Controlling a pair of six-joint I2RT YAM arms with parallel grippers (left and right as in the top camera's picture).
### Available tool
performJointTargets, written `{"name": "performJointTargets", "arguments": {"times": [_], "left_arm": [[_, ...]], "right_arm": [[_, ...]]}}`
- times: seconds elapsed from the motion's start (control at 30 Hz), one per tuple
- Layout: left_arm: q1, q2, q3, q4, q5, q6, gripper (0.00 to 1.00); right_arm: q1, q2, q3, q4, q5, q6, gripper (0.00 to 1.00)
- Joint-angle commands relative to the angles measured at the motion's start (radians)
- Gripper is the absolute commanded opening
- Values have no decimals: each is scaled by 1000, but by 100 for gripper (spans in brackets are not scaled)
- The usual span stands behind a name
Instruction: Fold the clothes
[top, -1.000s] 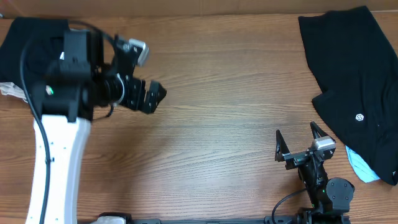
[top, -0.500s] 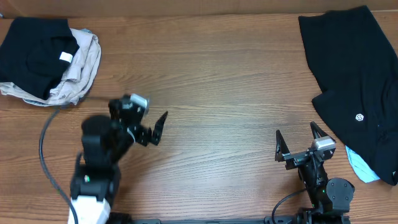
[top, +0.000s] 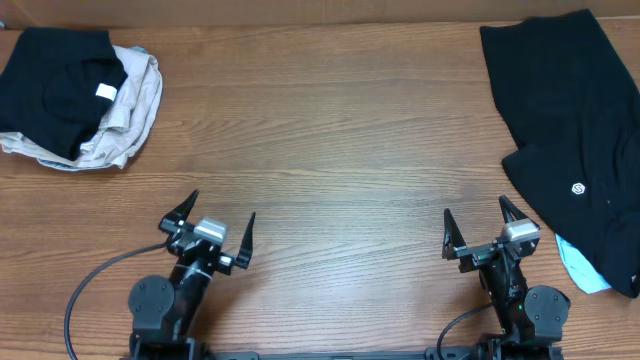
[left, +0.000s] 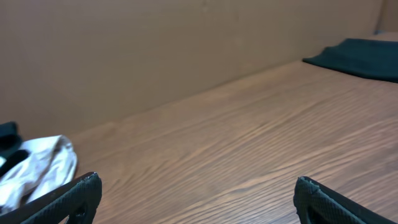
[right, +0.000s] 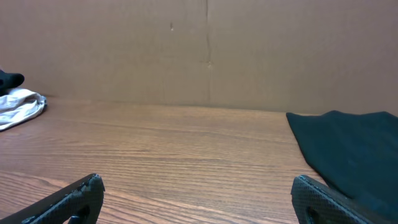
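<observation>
Black T-shirt (top: 50, 80) folded, white tag (top: 104, 93) showing | left end effector (top: 212, 226) spread wide, empty | right end effector (top: 477, 224) same

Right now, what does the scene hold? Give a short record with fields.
left gripper: open, empty, near table edge
right gripper: open, empty, near table edge
black T-shirt: folded, far left corner, white tag up, on a beige garment
black clothes: unfolded heap, right side
light blue item: partly under the heap
</observation>
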Motion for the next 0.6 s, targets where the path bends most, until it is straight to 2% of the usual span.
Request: {"name": "performJointTargets", "arguments": {"times": [0.0,0.4,0.57], "left_arm": [[29,-62,-58,5,-20,0,100],[82,-243,-125,-37,-21,-21,100],[104,-245,-125,-84,-29,-34,100]], "right_arm": [[5,-10,-11,6,-1,0,100],[5,-10,-11,6,-1,0,100],[5,-10,-11,6,-1,0,100]]}}
